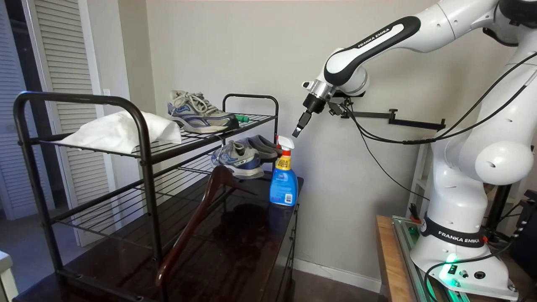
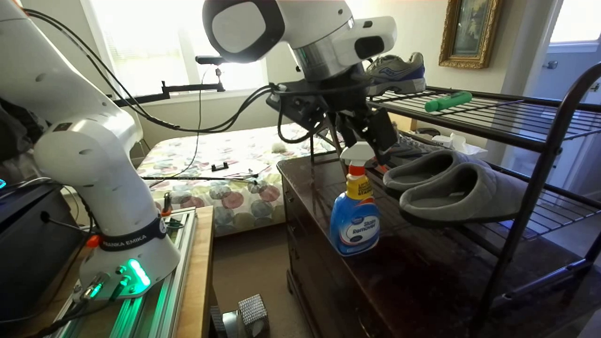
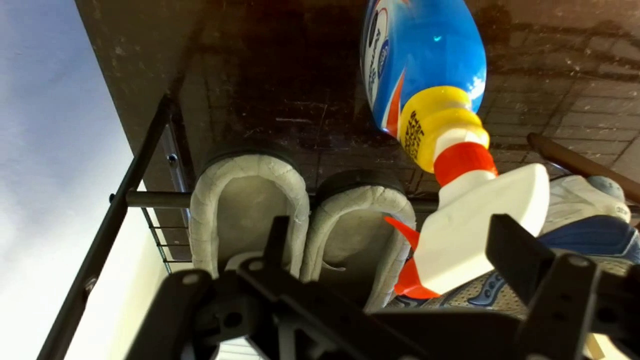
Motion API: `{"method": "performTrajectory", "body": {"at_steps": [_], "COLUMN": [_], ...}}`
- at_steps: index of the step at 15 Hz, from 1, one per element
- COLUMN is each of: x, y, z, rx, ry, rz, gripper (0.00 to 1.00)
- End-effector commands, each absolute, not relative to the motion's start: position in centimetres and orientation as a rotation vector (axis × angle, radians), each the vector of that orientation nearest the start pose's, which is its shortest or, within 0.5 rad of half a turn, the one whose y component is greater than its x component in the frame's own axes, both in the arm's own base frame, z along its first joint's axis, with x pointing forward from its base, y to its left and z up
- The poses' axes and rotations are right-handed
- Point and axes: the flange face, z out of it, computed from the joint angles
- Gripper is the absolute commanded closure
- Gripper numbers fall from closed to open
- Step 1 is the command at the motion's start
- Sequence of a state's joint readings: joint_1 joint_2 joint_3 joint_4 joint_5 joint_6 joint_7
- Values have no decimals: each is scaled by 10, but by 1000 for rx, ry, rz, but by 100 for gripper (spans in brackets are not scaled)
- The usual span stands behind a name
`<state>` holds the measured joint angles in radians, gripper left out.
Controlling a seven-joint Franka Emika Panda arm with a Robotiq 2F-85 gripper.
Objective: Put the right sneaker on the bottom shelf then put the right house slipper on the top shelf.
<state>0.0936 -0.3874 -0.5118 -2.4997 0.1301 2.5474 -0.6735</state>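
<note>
the fingers (image 3: 517,252) of the robotiq gripper (image 3: 392,235) are spread wide, totally released, with the white spray head (image 3: 475,235) of a blue stain remover bottle (image 2: 355,225) showing between them in the wrist view. in both exterior views they hang close to that spray head, but whether they touch it, can't tell. the bottle's standing on a dark wood dresser (image 1: 239,272), just in front of the black metal rack (image 1: 152,209).

ok so, shoes: one grey laced sneaker (image 1: 201,115) sits on the top shelf (image 2: 488,133), and its matching sneaker (image 1: 239,161) is on the bottom shelf (image 1: 105,197). can't really tell which is the right one from these angles.

both grey house slippers (image 2: 465,206) are on the bottom shelf too, side by side next to that lower sneaker, heels poking out past the front rail. same deal, can't tell which is the right one.

also up top: a crumpled white cloth or bag (image 1: 121,132) by the end rail, plus a green tube (image 2: 448,101) on the other side of the sneaker. a wooden hanger (image 1: 205,205) hangs at the rack's front.
</note>
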Motion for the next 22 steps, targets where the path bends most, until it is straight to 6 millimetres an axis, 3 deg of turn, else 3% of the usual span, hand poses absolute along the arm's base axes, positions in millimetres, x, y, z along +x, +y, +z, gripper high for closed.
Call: {"method": "performTrajectory", "body": {"at_steps": [1, 5, 9, 14, 15, 19, 22], "x": [430, 446, 474, 498, 484, 495, 501], "y": [-213, -230, -244, -261, -253, -262, -279], "z": [441, 424, 407, 400, 399, 398, 401], "rx": [-3006, -3031, -3049, -3017, -3034, -3009, -2951], "ry": [-329, -336, -101, 82, 22, 59, -28], "rz": [-711, -682, -740, -820, -787, -799, -897], "gripper": [0, 0, 0, 0, 0, 0, 0]}}
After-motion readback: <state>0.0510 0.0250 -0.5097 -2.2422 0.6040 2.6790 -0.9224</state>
